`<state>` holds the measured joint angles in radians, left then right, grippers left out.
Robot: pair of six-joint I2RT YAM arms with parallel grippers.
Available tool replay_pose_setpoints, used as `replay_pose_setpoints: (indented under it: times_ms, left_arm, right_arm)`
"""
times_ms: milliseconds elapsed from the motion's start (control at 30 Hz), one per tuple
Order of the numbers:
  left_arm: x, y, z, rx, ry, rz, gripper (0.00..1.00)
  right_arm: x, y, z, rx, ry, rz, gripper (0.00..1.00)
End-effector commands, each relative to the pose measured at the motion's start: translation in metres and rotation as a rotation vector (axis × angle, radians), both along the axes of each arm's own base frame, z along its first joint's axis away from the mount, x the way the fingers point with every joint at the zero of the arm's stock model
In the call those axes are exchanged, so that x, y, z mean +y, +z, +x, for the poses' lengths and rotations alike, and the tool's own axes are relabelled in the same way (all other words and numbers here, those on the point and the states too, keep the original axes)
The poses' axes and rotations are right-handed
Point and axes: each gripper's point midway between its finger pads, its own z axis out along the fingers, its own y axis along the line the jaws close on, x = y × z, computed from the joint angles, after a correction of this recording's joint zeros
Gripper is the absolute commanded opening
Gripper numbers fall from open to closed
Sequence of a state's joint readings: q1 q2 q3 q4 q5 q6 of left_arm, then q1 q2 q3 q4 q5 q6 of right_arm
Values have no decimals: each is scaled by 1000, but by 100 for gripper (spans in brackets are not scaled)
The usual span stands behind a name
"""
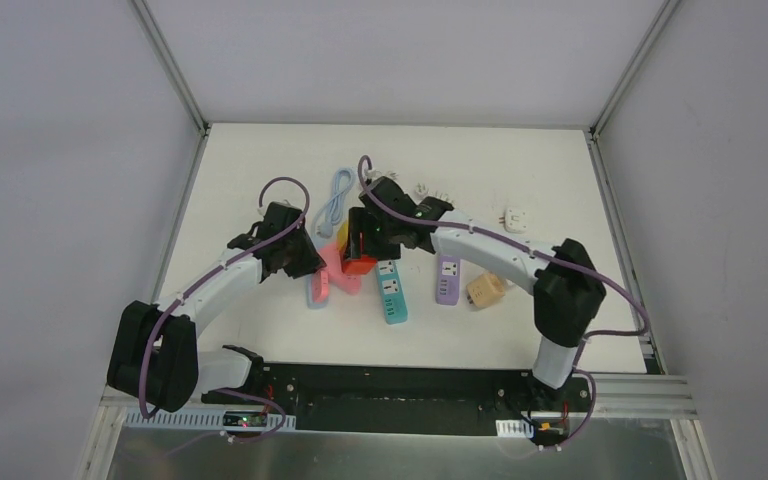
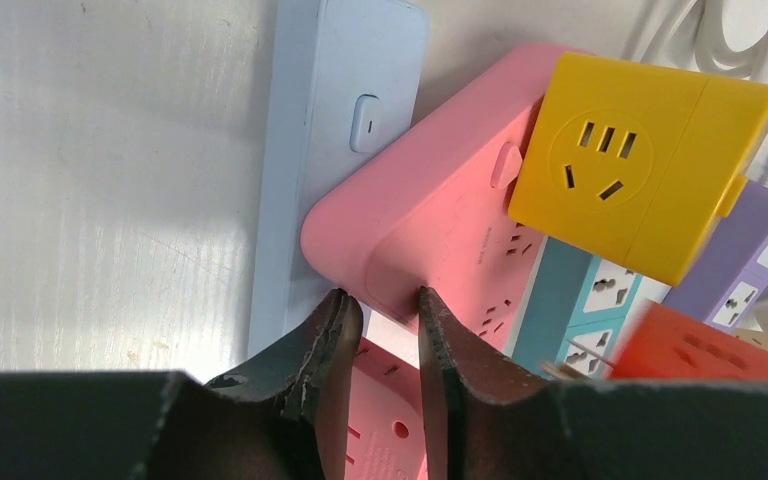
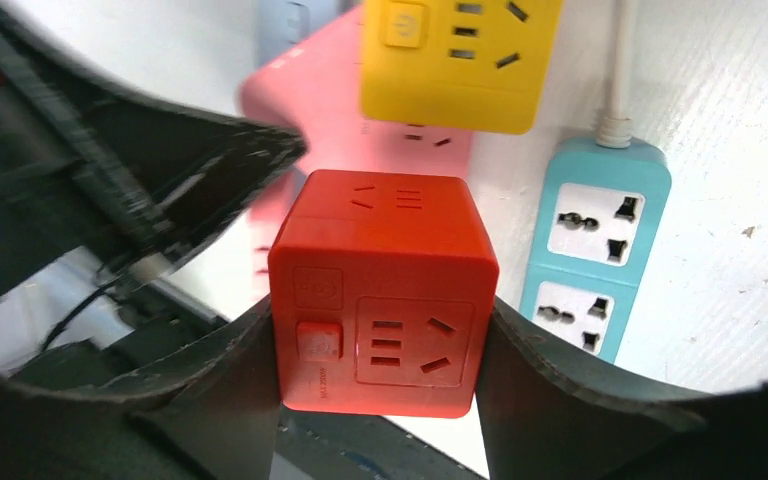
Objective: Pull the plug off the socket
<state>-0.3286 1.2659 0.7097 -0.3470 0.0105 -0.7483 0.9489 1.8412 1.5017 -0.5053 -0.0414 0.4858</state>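
Clamping red cube, right pincer covers its sides; left pincer nips pink strip.

The red cube plug over the pink socket strip
We see the cube tilted, the strip flat, sockets up.
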Motion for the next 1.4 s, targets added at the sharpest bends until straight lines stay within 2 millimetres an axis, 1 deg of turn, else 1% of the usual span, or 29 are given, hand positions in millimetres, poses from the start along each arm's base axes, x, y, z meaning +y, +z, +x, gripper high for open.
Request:
replay_pose_setpoints:
  times_ms: [0, 100, 167, 233, 300, 400, 433, 533, 633, 700, 733, 800, 900, 933, 1033, 1167, 1200, 1233, 1367]
  left_arm:
    - [40, -46, -59, 246, -18, 201, 24]
    - [32, -37, -54, 214, -15, 156, 25]
    - [26, -29, -49, 186, -12, 122, 26]
    - [19, -17, -42, 156, -15, 87, 30]
    - [11, -4, -35, 124, -26, 48, 35]
    - [0, 20, -22, 76, -47, -2, 43]
    - [-4, 28, -19, 62, -55, -16, 47]
    - [-11, 47, -10, 20, -66, -48, 59]
    - [-10, 59, -7, -9, -68, -46, 66]
    - [-6, 63, -9, -20, -67, -31, 69]
    - [-3, 64, -10, -23, -66, -20, 70]
    - [3, 65, -13, -30, -56, 9, 73]
    - [19, 69, -19, -51, -18, 67, 73]
    - [25, 72, -20, -73, -1, 86, 73]
    - [39, 83, -25, -147, 38, 115, 75]
    - [53, 90, -32, -226, 75, 142, 80]
    - [55, 90, -34, -240, 80, 146, 81]
    - [57, 90, -35, -248, 82, 149, 82]
    - [60, 88, -40, -259, 78, 158, 86]
  right_arm:
    - [9, 91, 0, -127, 11, 247, 0]
    - [-14, 98, 10, -176, -66, 230, 0]
    - [-35, 102, 21, -230, -145, 214, 0]
    - [-59, 109, 27, -272, -212, 214, 0]
    - [-82, 108, 32, -292, -277, 208, 0]
    - [-112, 97, 38, -284, -348, 193, 2]
    - [-121, 88, 38, -270, -366, 178, 3]
    - [-141, 71, 42, -234, -413, 169, 6]
    - [-146, 59, 50, -192, -421, 192, 9]
    - [-146, 54, 60, -180, -422, 199, 11]
    - [-142, 52, 63, -164, -401, 213, 12]
    - [-137, 47, 75, -153, -384, 227, 15]
    - [-124, 38, 94, -131, -358, 263, 18]
    - [-119, 28, 100, -112, -351, 264, 21]
    - [-113, 10, 121, -95, -363, 253, 21]
    - [-109, -9, 141, -79, -380, 237, 21]
    - [-109, -10, 146, -77, -384, 234, 21]
    - [-106, -12, 142, -68, -326, 230, 30]
    - [-119, -20, 150, -68, -306, 187, 61]
